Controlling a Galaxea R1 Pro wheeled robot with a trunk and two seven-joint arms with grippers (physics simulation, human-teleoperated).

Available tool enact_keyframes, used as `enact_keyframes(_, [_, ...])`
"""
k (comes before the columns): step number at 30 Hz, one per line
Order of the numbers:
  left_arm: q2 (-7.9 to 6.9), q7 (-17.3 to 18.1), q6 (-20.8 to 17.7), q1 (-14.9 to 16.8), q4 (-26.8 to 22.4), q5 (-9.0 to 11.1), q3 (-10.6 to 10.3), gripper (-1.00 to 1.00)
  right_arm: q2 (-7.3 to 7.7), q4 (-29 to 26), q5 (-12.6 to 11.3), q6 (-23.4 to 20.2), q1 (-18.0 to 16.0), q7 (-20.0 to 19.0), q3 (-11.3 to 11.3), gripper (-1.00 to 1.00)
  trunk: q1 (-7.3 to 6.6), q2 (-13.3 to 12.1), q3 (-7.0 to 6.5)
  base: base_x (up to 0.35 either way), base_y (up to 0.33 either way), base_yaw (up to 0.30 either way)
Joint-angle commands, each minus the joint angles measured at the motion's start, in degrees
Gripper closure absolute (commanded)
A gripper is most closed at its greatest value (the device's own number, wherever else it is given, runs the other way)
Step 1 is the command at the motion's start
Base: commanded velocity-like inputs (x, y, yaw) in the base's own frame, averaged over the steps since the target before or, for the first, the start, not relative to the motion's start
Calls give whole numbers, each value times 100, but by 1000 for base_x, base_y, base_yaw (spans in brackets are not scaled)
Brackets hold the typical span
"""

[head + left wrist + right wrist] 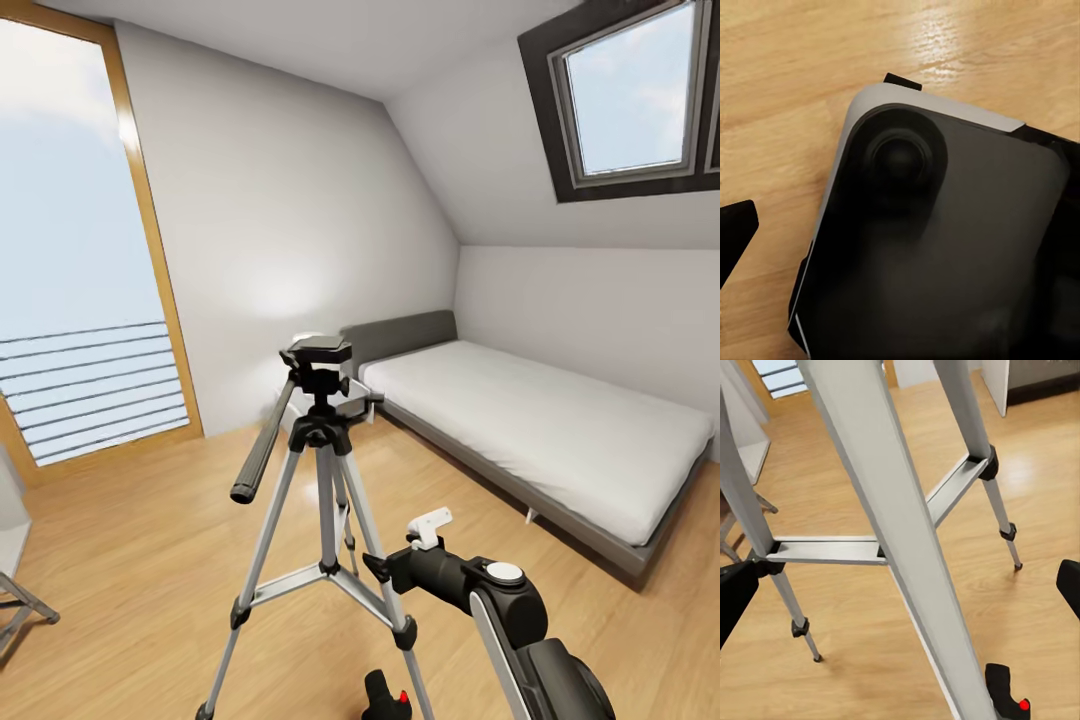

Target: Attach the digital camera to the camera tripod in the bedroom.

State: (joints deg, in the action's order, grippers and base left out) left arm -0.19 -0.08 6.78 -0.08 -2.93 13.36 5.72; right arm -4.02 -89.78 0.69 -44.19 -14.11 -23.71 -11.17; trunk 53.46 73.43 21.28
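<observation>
We see the digital camera [386, 697] on the wood floor [130, 540] at the camera tripod's [318, 455] near foot, below our right gripper [900, 592], whose fingers are spread wide, straddling a tripod leg; the left gripper's state we cannot tell.

Camera tripod [322, 470]: silver legs, black joints, black pan head. Digital camera [386, 697], bottom centre of the head view: black, red dot. Floor [130, 520]: honey wood grain. Bed [540, 430]: white mattress, grey frame. Walls [290, 190]: pale grey. Window frame [150, 230], left: oak.
</observation>
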Motion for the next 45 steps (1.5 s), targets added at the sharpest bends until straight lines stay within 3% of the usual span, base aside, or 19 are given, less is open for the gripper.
enact_keyframes(1, [1, -1, 7, -1, -6, -9, 43, -100, -2, -5, 10, -29, -4, -21, 22, -100, -23, -38, -13, 0, 0, 0])
enact_keyframes(45, [1, -1, 16, -1, -15, -9, 43, -100, -2, -4, 27, -28, -4, -14, -13, -100, -989, -1803, -803, 0, 0, 0])
